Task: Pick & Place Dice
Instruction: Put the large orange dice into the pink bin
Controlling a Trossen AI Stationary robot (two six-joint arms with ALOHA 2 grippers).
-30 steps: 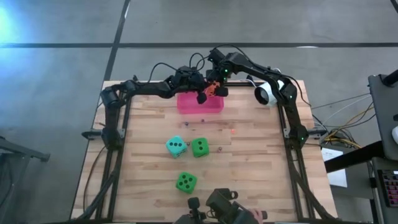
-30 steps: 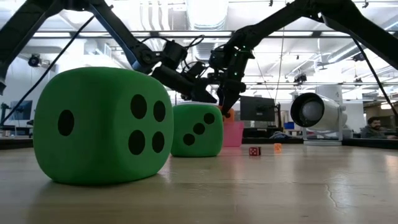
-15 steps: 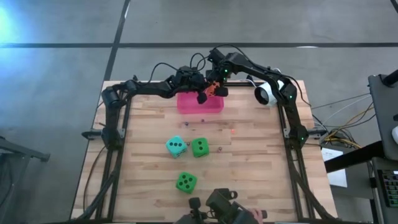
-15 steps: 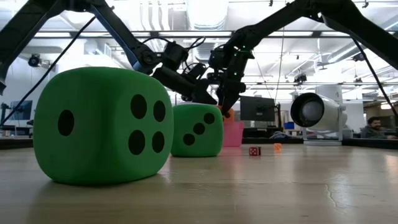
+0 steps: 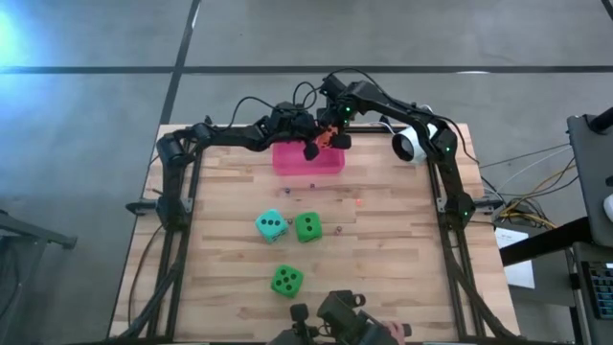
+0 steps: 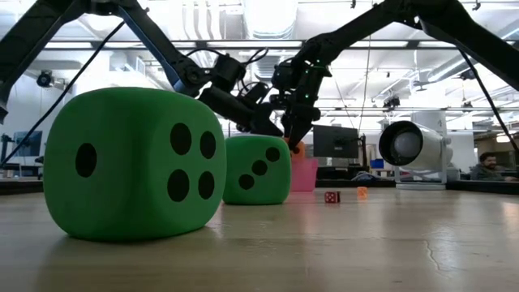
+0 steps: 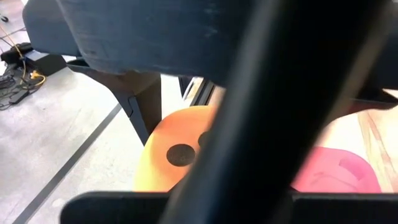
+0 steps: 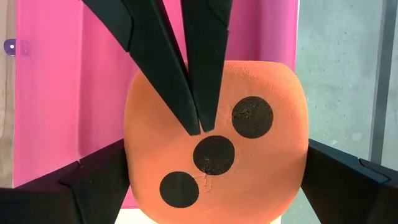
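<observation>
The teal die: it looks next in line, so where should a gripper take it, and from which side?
Come straight down on the teal die and close on its near and far faces. A green die sits close on its right, so pinching left-right would crowd a finger there. This is only a judgement; the cube looks flat-sided and upright. Both grippers are busy at the pink bin.

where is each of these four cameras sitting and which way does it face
High view: above the table, looking straight down; both arms meet over the pink tray.
Low view: at tabletop height, looking level past a green die; arms enter from above.
Left wrist view: on the left arm, facing the orange die; dark arm parts fill most of it.
Right wrist view: on the right arm, facing the same orange die; the right gripper flanks it, over the pink tray.
</observation>
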